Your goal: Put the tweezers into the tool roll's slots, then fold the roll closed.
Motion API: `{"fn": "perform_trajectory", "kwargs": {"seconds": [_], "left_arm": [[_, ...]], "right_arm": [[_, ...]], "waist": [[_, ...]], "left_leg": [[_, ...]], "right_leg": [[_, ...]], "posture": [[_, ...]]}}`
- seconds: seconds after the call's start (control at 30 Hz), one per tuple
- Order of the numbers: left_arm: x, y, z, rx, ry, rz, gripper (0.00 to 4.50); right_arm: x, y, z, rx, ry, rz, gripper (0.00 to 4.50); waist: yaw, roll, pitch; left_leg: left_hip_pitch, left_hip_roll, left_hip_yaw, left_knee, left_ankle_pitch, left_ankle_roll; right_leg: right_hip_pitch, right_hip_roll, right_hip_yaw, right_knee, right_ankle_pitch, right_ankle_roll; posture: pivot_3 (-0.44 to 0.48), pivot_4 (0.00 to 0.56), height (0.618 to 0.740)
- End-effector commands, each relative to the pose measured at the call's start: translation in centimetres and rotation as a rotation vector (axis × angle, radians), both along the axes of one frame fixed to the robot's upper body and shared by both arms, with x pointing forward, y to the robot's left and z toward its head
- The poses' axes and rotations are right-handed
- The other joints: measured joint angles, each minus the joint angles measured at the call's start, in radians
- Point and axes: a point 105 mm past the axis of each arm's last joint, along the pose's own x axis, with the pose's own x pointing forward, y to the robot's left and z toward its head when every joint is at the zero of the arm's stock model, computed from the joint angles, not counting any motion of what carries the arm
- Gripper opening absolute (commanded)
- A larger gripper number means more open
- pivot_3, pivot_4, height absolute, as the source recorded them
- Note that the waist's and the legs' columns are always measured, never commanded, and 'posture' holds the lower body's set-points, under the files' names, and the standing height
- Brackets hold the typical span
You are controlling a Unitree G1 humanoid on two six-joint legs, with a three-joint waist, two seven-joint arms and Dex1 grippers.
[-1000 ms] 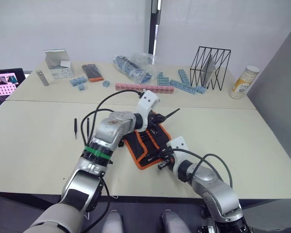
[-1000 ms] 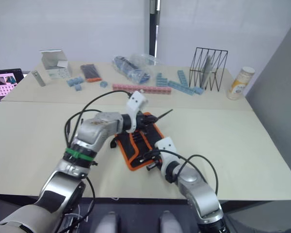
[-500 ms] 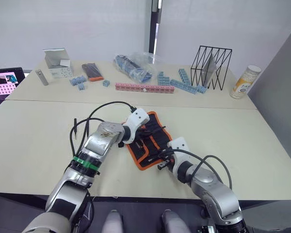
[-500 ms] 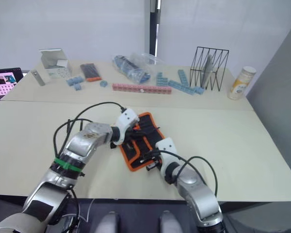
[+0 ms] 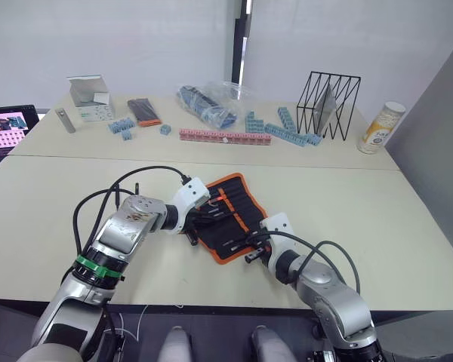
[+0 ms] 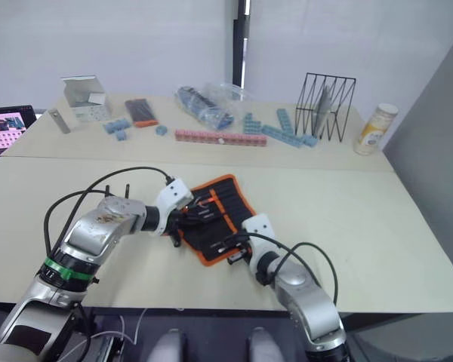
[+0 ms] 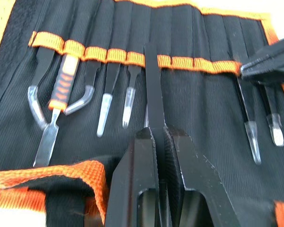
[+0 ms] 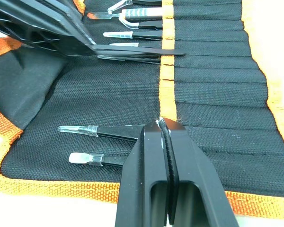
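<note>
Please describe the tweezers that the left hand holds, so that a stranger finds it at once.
Look at the open tool roll near the table's front edge. The left hand is shut on one black tweezers, whose tip crosses the orange strip; unlike the neighbours, it lies above the slots, not inside.

Tool roll [image 5: 230,215] open flat on table, inner face up, black fabric with orange edging, orange centre strip [image 7: 132,58] across slots [image 8: 213,90]. One corner flap folded over [image 7: 61,177]. Several tweezers [image 7: 114,90] seated in slots, clear-capped tips exposed. One slim black tweezer [image 7: 152,90] lying along roll face, point at centre strip. Two more [image 8: 99,131] seated near roll's end.
</note>
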Motion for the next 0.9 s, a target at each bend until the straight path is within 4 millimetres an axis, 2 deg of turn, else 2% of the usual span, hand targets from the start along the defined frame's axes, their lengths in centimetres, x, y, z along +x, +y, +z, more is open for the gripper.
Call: {"fn": "perform_trajectory", "kwargs": {"seconds": [0.03,0.23,0.57,0.9], "left_arm": [[-0.6,-0.3,0.4,-0.009,0.043,-0.025,0.01],[-0.9,0.1,0.6,0.041,0.075,-0.027,0.01],[-1.2,1.5,0.5,0.173,0.027,-0.046,0.01],[-0.7,-0.6,1.3,0.191,-0.032,-0.103,0.01]], "right_arm": [[0.2,-1.2,-1.4,-0.039,0.048,-0.058,0.0],[0.1,-1.2,-1.4,-0.038,0.049,-0.062,0.0],[0.0,-1.0,-1.5,-0.032,0.052,-0.067,0.0],[-0.2,-0.6,-1.7,-0.023,0.057,-0.066,0.0]], "waist": [[0.0,0.0,0.0],[-0.001,0.0,0.0],[0.0,0.0,0.0],[0.0,0.0,0.0]], "left_leg": [[0.0,0.0,0.0,0.0,0.0,0.0],[0.0,0.0,0.0,0.0,0.0,0.0],[0.0,0.0,0.0,0.0,0.0,0.0],[0.0,0.0,0.0,0.0,0.0,0.0]], "right_leg": [[0.0,0.0,0.0,0.0,0.0,0.0],[0.0,0.0,0.0,0.0,0.0,0.0],[0.0,0.0,0.0,0.0,0.0,0.0],[0.0,0.0,0.0,0.0,0.0,0.0]], "posture": [[0.0,0.15,0.663],[0.0,0.15,0.663],[0.0,0.15,0.663],[0.0,0.15,0.663]]}}
